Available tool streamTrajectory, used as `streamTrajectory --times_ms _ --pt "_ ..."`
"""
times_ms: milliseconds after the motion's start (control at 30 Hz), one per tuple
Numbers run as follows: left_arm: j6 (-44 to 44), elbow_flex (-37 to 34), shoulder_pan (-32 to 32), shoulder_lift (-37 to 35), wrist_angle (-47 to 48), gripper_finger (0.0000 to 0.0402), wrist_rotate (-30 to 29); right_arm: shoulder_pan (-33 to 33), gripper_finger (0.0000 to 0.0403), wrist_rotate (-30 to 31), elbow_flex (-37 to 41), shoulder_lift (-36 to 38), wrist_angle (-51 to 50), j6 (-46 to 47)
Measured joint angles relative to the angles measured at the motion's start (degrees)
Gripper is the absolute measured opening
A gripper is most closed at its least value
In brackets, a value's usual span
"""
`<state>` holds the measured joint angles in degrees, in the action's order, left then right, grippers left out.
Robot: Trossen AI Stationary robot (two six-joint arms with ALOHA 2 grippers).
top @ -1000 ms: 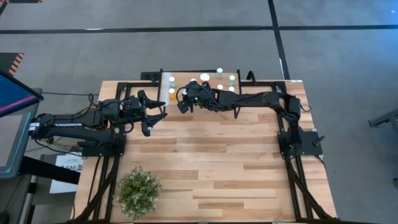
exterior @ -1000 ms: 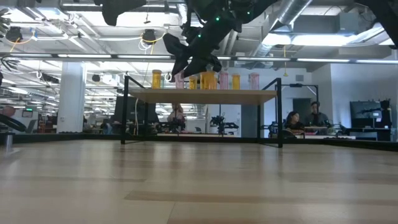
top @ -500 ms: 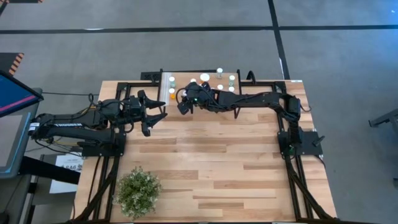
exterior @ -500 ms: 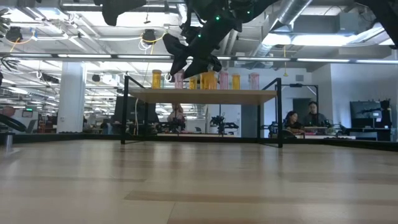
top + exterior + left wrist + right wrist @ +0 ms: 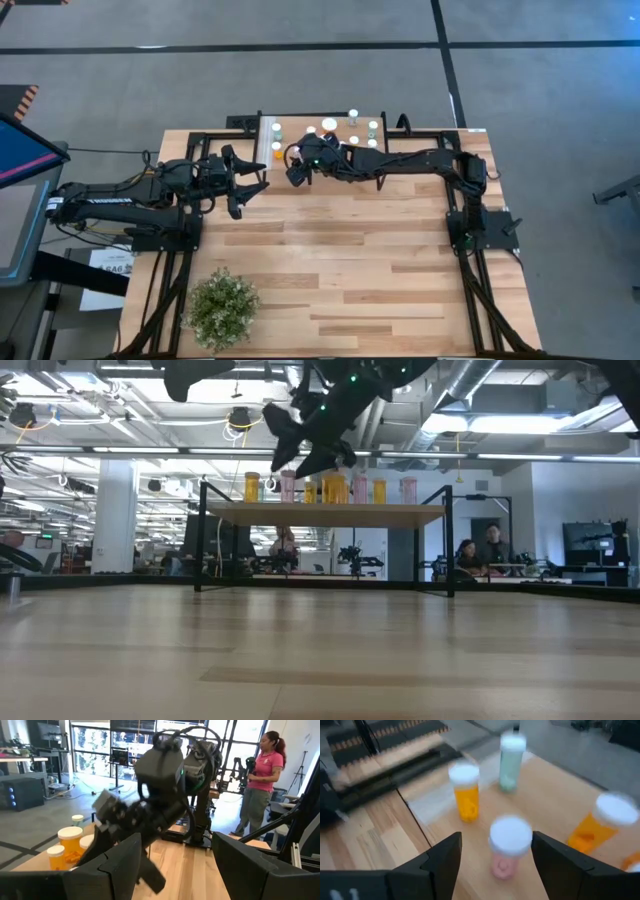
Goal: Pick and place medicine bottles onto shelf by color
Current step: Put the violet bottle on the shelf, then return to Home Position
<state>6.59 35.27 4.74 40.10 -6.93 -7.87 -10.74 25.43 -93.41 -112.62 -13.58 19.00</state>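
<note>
Above pink bottle (image 5: 508,847), right fingers (image 5: 445,865) apart, empty

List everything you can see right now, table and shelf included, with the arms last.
Medicine bottles: about a dozen visible, white caps with orange, teal-green or pink bodies, all standing on the shelf; a pink one sits between the right gripper's fingers, not gripped.
Shelf: one, light wood on black legs, at the table's far edge.
Plant: one, green, near-left part of the table.
Table: one, light wood planks.
People: at least three, in the room beyond the table.
Left gripper: open, empty, hovering over the table left of the shelf.
Right gripper: open, at the shelf's front edge.
</note>
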Motion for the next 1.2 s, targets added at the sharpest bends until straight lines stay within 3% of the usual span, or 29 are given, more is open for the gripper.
streamTrajectory --times_ms 300,400,533,700,867,1200 --pt "-1.2 0.0 0.0 -0.2 0.0 0.0231 0.1 1.7 0.0261 0.2 -0.1 6.5 -3.9 -2.2" --pt "-1.8 0.0 0.0 -2.2 0.5 0.0231 3.0 3.4 0.026 0.3 -0.1 9.6 -8.5 -5.9" --pt "-1.9 0.1 0.0 -8.5 3.3 0.0231 5.5 7.0 0.026 0.6 0.0 13.8 -13.4 -9.8" --pt "-0.6 -0.5 -0.1 -16.8 11.2 0.0231 4.2 12.0 0.0258 3.1 1.6 19.5 -15.8 -12.7" --pt "0.1 -5.4 -0.7 -22.5 9.9 0.0231 4.0 15.6 0.0232 4.8 12.3 29.9 -11.1 -13.5" --pt "-0.3 -15.4 -0.8 -28.2 4.9 0.0231 2.8 25.0 0.0146 4.5 47.3 57.3 9.8 -16.8"
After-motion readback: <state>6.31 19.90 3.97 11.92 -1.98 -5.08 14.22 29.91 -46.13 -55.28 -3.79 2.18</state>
